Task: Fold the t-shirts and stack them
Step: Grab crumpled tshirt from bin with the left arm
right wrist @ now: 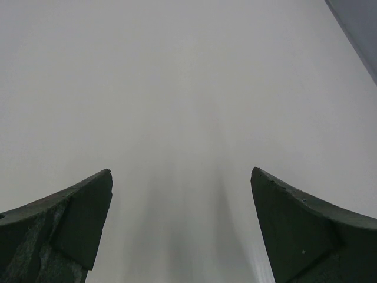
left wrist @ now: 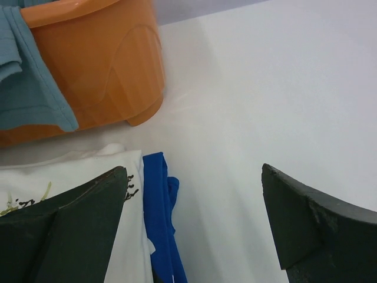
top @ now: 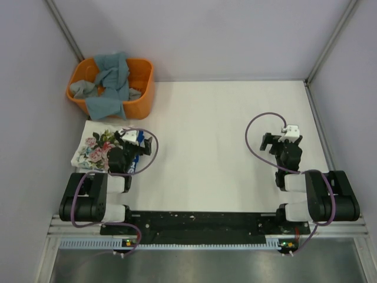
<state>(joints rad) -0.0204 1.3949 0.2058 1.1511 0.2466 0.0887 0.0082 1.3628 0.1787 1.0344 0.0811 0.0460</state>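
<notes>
Far L, back corner of the counter (top: 206,130): orange tub (top: 145,88) w/ a heap of blue-grey t-shirts (top: 109,79) inside, unfolded and crumpled. 1 of them hangs over the tub's front rim and down its outer wall. The L wrist cam shows that hanging sleeve against the orange side.

Just in front of the tub, flat on the counter: the floral t-shirt (top: 89,152), white, folded into a rough rectangle, print facing up. It sits near the tub but apart from it, w/ a strip of bare counter between them.

Along the folded shirt's R edge lies a narrow band of bright blue cloth (left wrist: 156,200), touching the white fabric. Can't tell whether it belongs to that shirt or is a separate piece.

The left end effector (left wrist: 193,171) hangs over that R edge, pointing toward the tub. Its 2 fingers are spread wide w/ nothing between them. The L finger is over the white cloth, the R finger over bare counter, and the blue band is in the gap nearer the L finger. Can't tell if the fingers touch the fabric.

Middle of the counter: bare white surface.

R side: the right end effector (right wrist: 181,171) is well apart from all the shirts and aimed at bare counter. Its fingers are spread wide too, holding nothing. A purple cable (top: 254,132) loops beside that arm's wrist.
</notes>
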